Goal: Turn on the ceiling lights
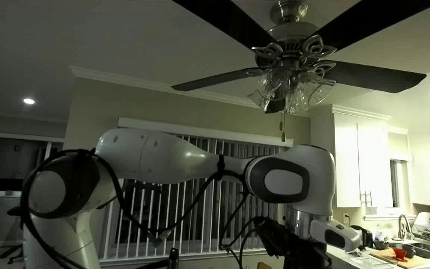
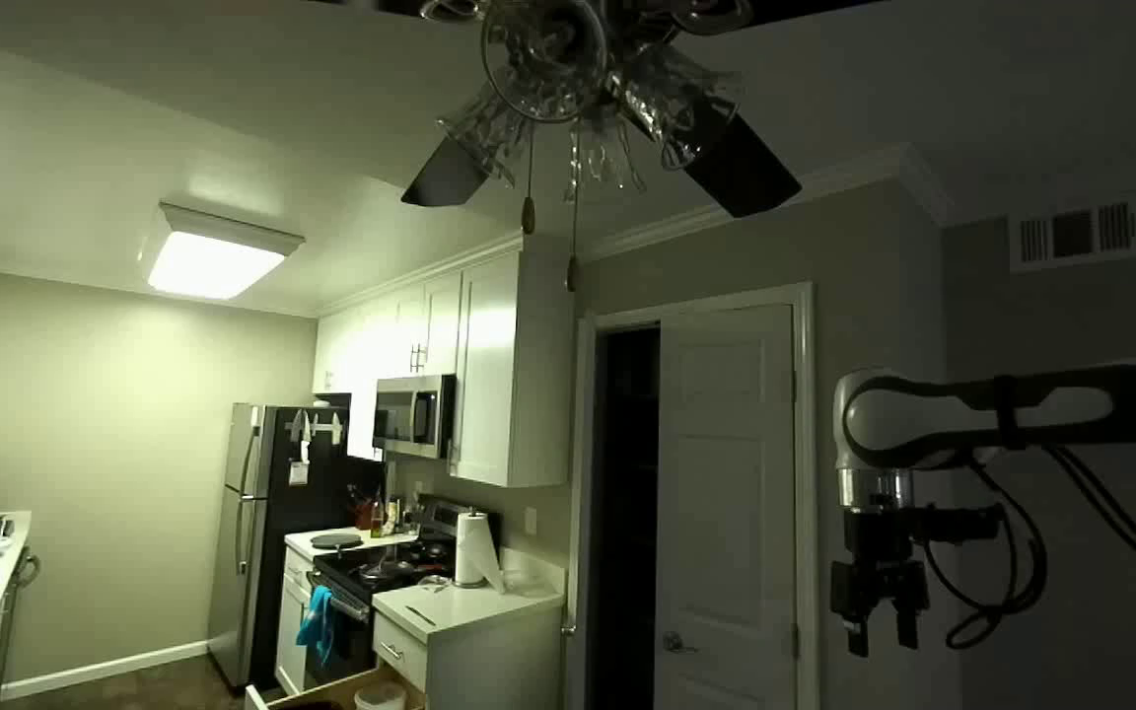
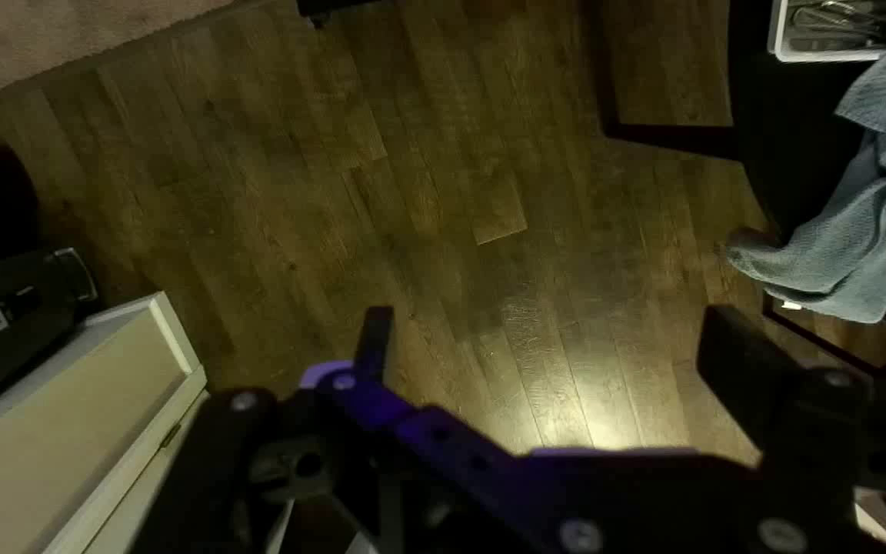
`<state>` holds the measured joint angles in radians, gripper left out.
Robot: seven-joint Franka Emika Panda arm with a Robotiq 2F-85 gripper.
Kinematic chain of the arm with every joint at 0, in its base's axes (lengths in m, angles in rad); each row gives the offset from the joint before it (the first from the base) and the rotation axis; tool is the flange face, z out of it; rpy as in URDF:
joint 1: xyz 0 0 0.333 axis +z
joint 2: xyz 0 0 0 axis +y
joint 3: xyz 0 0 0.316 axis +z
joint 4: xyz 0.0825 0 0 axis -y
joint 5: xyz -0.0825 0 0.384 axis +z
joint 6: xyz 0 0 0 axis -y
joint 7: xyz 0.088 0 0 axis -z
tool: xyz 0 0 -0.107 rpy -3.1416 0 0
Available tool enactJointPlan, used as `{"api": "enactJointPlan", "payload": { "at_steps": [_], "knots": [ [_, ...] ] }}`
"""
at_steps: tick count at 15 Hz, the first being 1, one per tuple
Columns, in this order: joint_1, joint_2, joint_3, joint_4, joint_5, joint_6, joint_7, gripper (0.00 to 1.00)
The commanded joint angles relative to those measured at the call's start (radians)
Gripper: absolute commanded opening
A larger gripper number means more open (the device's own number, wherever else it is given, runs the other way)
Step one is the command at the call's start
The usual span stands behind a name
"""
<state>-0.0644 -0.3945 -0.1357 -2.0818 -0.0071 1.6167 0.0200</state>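
Observation:
A ceiling fan with clear glass lamp shades hangs above the arm; the fan (image 1: pixel 291 33) and its shades (image 2: pixel 548 69) show in the exterior views. The shades are unlit. Two pull chains hang below them and end in small pendants: a higher one (image 2: pixel 529 215) and a lower one (image 2: pixel 571 274); both chains also show in an exterior view (image 1: pixel 283 136). My gripper (image 2: pixel 884 643) points down, well below the chains and apart from them. In the wrist view its fingers (image 3: pixel 547 315) are wide apart with only floor between them.
A lit square kitchen light (image 2: pixel 218 261) and a small lit recessed light (image 1: pixel 29 101) are on the ceiling. White cabinets (image 2: pixel 489 375), a door (image 2: pixel 726 493) and window blinds (image 1: pixel 200 209) stand around. Below are wooden floor (image 3: pixel 451 192) and a blue-grey towel (image 3: pixel 858 231).

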Motion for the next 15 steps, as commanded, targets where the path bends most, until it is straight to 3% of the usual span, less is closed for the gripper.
{"api": "enactJointPlan", "payload": {
  "at_steps": [1,7,15],
  "knots": [
    [-0.015,0.002,0.012,0.003,0.004,-0.002,-0.005,1.00],
    [-0.006,-0.016,0.012,-0.007,0.022,0.011,-0.020,1.00],
    [0.084,-0.235,0.088,-0.120,0.071,0.274,-0.088,1.00]
  ]
}}
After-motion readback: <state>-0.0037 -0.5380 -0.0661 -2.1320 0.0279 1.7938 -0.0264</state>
